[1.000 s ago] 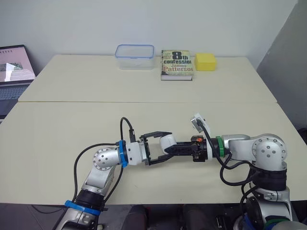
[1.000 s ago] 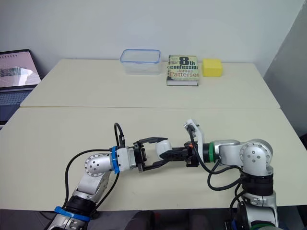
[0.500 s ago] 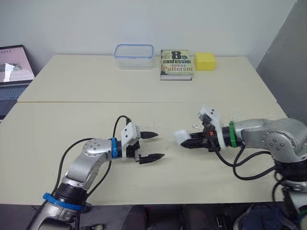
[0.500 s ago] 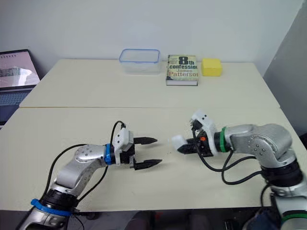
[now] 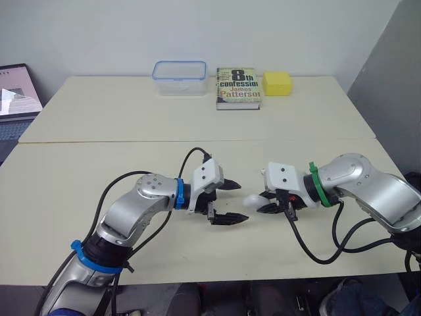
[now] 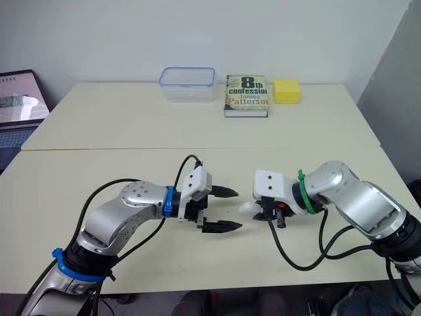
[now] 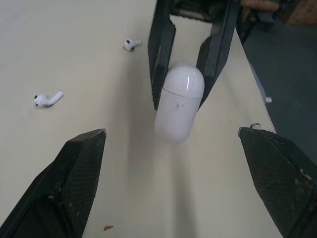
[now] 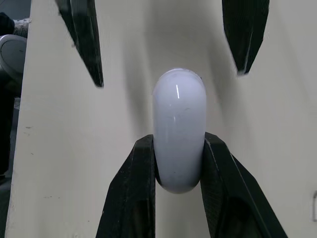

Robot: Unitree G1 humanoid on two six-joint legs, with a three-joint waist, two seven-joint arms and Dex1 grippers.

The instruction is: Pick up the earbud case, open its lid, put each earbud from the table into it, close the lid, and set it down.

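The white earbud case (image 5: 254, 200), lid closed, is held low over the table's front middle with my right gripper (image 8: 178, 140) shut on its near end. My left gripper (image 5: 238, 202) faces it from the left, open wide, its fingertips (image 8: 83, 39) level with the case's free end and not touching it. Two white earbuds lie loose on the table in the left wrist view, one (image 7: 48, 98) nearer my left gripper and one (image 7: 130, 44) beside the right gripper's fingers (image 7: 161, 54).
Along the table's far edge stand a clear plastic container (image 5: 179, 68), a book (image 5: 239, 87) and a yellow block (image 5: 277, 83). A laptop (image 5: 16, 89) sits at the far left. A seam (image 5: 131, 141) runs across the tabletop.
One second ago both grippers met at the case. They then drew apart, the right keeping the case. Now the open left gripper has closed in on it again; the camera shifted.
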